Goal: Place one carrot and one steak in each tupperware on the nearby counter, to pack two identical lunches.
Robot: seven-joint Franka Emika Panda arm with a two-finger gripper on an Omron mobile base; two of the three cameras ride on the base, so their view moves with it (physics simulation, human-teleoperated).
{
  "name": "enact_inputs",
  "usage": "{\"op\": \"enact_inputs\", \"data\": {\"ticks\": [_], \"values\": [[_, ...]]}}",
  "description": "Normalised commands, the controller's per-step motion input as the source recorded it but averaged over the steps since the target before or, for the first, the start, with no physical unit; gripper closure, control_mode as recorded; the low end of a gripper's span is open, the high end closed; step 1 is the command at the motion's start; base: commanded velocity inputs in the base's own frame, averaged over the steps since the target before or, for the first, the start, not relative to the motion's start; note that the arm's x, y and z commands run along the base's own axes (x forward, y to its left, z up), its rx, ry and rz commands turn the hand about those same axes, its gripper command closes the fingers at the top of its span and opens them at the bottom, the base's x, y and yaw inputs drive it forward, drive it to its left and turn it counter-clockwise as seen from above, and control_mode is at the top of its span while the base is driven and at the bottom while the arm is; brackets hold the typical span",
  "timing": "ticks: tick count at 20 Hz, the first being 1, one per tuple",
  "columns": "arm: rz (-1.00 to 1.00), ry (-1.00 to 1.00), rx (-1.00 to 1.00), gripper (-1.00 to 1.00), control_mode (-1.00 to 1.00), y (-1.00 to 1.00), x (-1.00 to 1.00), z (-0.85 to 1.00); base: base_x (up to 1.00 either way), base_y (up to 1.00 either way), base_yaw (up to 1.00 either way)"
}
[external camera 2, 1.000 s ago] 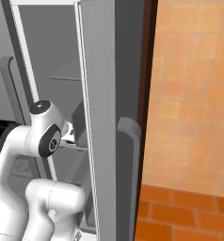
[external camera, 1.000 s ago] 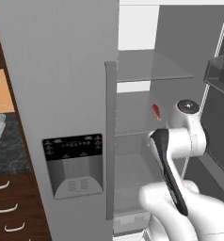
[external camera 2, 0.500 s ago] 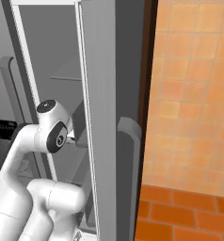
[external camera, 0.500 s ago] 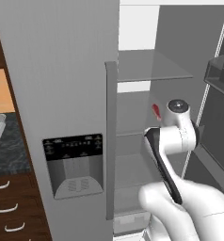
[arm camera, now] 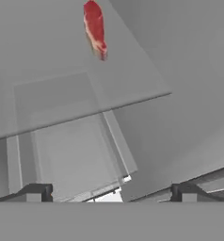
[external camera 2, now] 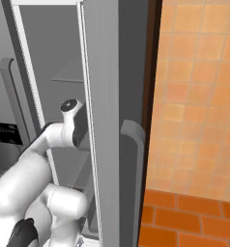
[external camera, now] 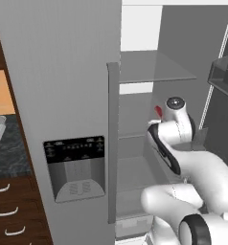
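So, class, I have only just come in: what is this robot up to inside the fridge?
The white arm is reaching into the open fridge, above its grey shelves. Its pincer is open and holds nothing. One steak lies on a shelf ahead of the pincer, apart from it; a bit of red also peeps out beside the arm in the left base view. That steak has not been picked up yet.

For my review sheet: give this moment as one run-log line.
place: open fridge | gripper: open, empty | steak: on fridge shelf, ahead of fingers, untouched | step: steak not yet grasped
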Motion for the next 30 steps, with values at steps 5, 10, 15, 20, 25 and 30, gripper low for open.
{"op": "enact_inputs", "data": {"ticks": [5, 10, 15, 20, 25, 30], "values": [[-0.08, 0.0, 0.0, -1.0, -1.0, -0.22, 0.95, -0.21, 0.0, 0.0, 0.0], [-0.04, 0.02, 0.0, -1.0, -1.0, -0.15, 0.96, -0.22, 0.0, 0.0, 0.0], [-0.01, 0.01, 0.0, -1.0, -1.0, -0.16, 0.75, -0.13, 0.0, 0.0, 0.0], [-0.03, 0.0, 0.0, -1.0, -1.0, -0.36, 0.64, -0.25, 0.0, 0.0, 0.0], [0.0, 0.0, 0.0, -1.0, -1.0, -0.03, 0.75, -0.36, 0.0, 0.0, 0.0], [0.0, 0.0, 0.0, -1.0, -1.0, -0.16, 0.73, -0.54, 0.0, 0.0, 0.0]]}}
